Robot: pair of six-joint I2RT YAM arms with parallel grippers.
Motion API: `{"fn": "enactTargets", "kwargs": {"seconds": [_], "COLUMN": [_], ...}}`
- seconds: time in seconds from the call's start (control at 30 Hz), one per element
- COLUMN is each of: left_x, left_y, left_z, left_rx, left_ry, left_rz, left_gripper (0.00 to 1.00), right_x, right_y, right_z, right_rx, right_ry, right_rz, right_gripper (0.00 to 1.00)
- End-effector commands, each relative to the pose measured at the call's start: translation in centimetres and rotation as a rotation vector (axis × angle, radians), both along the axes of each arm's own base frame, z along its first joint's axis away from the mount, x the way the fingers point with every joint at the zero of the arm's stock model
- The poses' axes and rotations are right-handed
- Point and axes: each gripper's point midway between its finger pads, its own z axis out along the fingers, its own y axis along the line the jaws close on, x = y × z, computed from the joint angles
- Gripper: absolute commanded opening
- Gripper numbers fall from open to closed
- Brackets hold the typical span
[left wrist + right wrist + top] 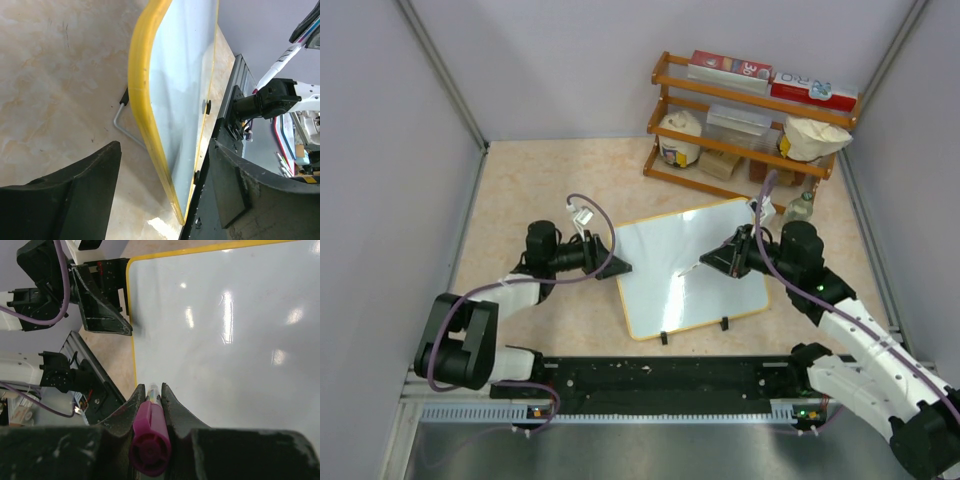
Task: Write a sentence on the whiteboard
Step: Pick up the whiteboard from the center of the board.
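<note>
On the table [520,180], one whiteboard [670,290].

Two red-and-white boxes lie on the top shelf of the wooden rack [665,100] at the tabletop's far right corner. The left box [728,68] bears large characters that look like "3D". The right box [813,89] bears print resembling "RIO". Neither is sharp enough to be sure. The label on the white jar [678,138] below is too small to read.

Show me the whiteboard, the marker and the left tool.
whiteboard [670,285]: top view, bare white surface.
marker [149,432]: right wrist view, magenta end.
left tool [620,266]: top view, between its fingertips.
</note>
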Motion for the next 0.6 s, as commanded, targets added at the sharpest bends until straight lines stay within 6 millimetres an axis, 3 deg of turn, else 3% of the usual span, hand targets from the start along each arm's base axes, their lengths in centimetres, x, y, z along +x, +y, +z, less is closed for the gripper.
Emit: {"fn": "enactTargets", "kwargs": {"seconds": [0.0,0.57], "left_x": [0.05,-0.44], "left_y": [-0.01,-0.23], "left_z": [1.28,2.22], "left_rx": [-0.009,-0.049], "left_ry": [-0.103,-0.130], "left_rz": [-0.001,-0.021], "left_gripper": [0.75,0.76], "right_x": [0.52,0.41], "right_y": [0.51,0.48], "right_z": [2.85,2.14], "right_rx": [0.026,0.025], "right_ry": [-0.086,-0.081], "right_rz": [0.015,0.009], "right_gripper": [0.00,0.00]}}
